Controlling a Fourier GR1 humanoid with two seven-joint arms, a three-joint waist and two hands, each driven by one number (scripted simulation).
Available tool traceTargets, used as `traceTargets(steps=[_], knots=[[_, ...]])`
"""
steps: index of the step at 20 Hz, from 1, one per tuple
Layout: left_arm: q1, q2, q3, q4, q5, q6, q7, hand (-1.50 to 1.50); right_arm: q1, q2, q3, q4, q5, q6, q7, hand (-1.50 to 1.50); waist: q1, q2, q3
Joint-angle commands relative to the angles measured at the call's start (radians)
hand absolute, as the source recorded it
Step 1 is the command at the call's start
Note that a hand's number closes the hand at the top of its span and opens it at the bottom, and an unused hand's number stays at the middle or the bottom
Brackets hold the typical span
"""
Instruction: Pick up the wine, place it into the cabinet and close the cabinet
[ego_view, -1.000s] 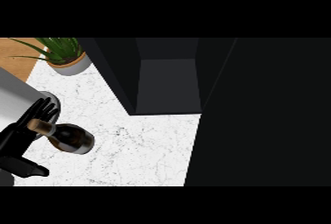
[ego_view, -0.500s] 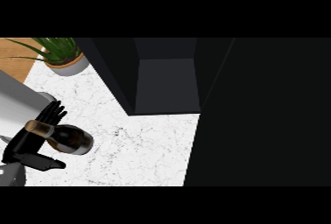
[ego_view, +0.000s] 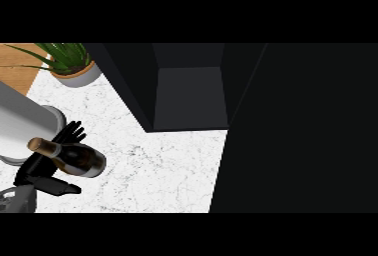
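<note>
At the left of the head view, the dark glass wine bottle with a gold foil neck (ego_view: 76, 159) stands on the white marble table (ego_view: 155, 170), well short of the black cabinet (ego_view: 188, 95), whose door is open to show a dark grey inside with nothing on it. The left robot hand (ego_view: 33, 172) is open around the bottle. Its black fingers (ego_view: 70, 132) curve round the far side and fan out past the glass, and the thumb (ego_view: 63, 187) juts out just beneath the near side (whether the thumb actually touches the glass cannot be told). A wide black panel (ego_view: 303, 130) fills the right of the view beside the cabinet. A spiky green plant in a grey round pot (ego_view: 72, 65) sits at the table's far left corner.
</note>
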Motion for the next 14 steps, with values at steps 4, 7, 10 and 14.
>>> traceTargets(steps=[4, 7, 10, 14], knots=[[-0.023, -0.023, -0.048, 0.087, -0.023, -0.105, -0.158, -1.50, 0.036, -0.044, 0.002, -0.119, 0.066, -0.007, 0.033, -1.50, 0.004, 0.002, 0.001], [-0.023, -0.038, -0.056, 0.074, -0.017, -0.077, -0.188, -1.50, 0.041, -0.059, 0.020, -0.170, 0.086, -0.029, 0.063, -1.50, -0.004, -0.004, 0.000], [-0.061, -0.011, -0.040, 0.115, 0.008, -0.099, -0.197, -1.50, 0.044, -0.087, 0.010, -0.177, 0.042, -0.009, 0.026, -1.50, -0.006, 0.000, 0.000], [-0.058, -0.013, -0.040, 0.131, 0.037, -0.134, -0.200, 1.50, 0.033, -0.095, -0.025, -0.159, 0.024, -0.024, 0.033, -1.50, 0.005, 0.000, 0.001]])
